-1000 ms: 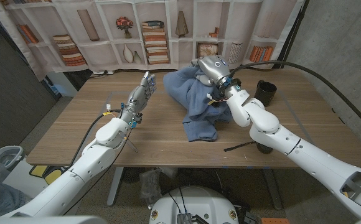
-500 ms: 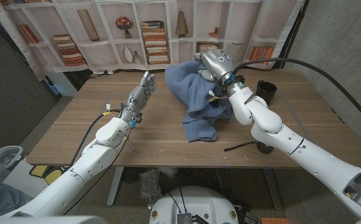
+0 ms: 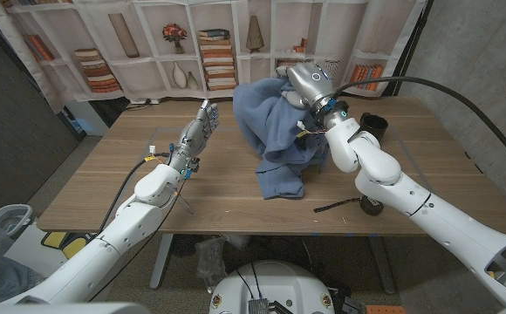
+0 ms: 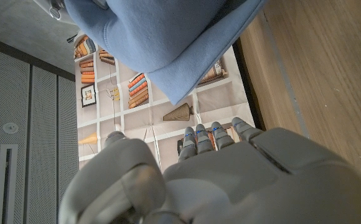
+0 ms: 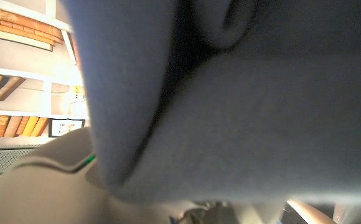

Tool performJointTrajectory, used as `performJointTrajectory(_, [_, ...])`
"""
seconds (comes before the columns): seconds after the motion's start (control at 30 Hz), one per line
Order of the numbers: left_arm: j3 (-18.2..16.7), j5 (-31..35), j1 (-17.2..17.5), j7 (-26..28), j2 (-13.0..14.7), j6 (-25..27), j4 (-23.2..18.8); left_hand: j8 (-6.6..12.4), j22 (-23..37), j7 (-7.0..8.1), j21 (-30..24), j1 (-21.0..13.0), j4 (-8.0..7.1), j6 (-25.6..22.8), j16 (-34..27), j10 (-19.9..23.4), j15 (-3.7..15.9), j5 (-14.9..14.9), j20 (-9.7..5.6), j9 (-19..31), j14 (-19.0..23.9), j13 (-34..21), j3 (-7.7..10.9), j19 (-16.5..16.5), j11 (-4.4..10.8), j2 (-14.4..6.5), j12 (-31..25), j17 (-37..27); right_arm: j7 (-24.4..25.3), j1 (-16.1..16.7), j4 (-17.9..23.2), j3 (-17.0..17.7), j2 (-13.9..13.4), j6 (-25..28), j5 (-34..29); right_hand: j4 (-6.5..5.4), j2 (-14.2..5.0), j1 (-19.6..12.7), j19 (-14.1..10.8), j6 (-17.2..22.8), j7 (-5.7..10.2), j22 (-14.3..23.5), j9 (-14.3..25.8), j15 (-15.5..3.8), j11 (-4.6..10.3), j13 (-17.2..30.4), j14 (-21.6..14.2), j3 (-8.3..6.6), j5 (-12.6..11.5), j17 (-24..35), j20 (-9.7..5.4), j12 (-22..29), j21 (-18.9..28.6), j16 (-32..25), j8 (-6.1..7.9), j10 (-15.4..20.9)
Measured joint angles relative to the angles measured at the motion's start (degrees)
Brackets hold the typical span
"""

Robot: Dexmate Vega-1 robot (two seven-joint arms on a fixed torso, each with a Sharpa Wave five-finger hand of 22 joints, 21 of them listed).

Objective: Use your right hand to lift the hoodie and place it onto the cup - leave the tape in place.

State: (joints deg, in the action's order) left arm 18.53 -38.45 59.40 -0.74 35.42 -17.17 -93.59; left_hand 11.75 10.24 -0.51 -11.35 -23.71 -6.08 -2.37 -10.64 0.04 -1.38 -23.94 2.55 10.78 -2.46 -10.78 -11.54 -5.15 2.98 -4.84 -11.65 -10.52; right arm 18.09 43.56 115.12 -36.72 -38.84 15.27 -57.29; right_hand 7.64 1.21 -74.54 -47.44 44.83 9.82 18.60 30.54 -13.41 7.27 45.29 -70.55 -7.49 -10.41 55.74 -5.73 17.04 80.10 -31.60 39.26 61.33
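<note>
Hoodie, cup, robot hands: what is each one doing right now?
hoodie: lifted and bunched up by the right hand, lower end still on the table.
cup: upright on the table, uncovered, right of the hoodie.
right hand: raised, gripping the hoodie's top.
left hand: holding nothing, fingers straight, apart from the hoodie.
table: wooden, carrying the hoodie and cup.

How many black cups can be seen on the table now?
1: a black cup stands on the table near its far right side, just right of the lifted hoodie. The hoodie may hide others.
</note>
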Motion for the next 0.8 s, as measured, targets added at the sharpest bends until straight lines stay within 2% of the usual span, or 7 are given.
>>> performJointTrajectory(0.67, [-0.11, 0.29, 0.45, 0.51, 0.34, 0.12, -1.12, 0.00, 0.00, 0.00, 0.00, 0.00, -0.21, 0.00, 0.00, 0.00, 0.00, 0.24, -0.04, 0.00, 0.00, 0.00, -0.26, 0.00, 0.00, 0.00, 0.00, 0.00, 0.51, 0.14, 1.55, 1.93, 0.05, 1.11, 0.78, 0.00, 0.00, 0.00, 0.00, 0.00, 0.00, -1.06, 0.07, 0.02, -0.31, 0.85, 0.01, 0.01, 0.01, 0.11, 0.00, -0.90, 0.22, -0.46, 0.00, 0.29])
performJointTrajectory(0.8, [-0.27, 0.29, 0.61, 0.62, 0.43, 0.13, -1.27, 0.00, 0.00, 0.00, 0.00, -0.17, 0.00, 0.00, 0.00, 0.00, 0.00, 0.24, -1.04, 0.00, 0.00, 0.00, -0.47, 0.02, 0.00, -0.17, 0.00, 0.00, 0.53, 0.14, 2.08, 2.47, 0.04, 1.32, 0.94, 0.00, 0.00, 0.00, 0.00, 0.00, 0.00, -1.33, 0.06, 0.02, -0.31, 1.04, 0.01, 0.01, 0.01, 0.11, 0.00, -1.08, 0.44, -0.46, 0.00, 0.29])
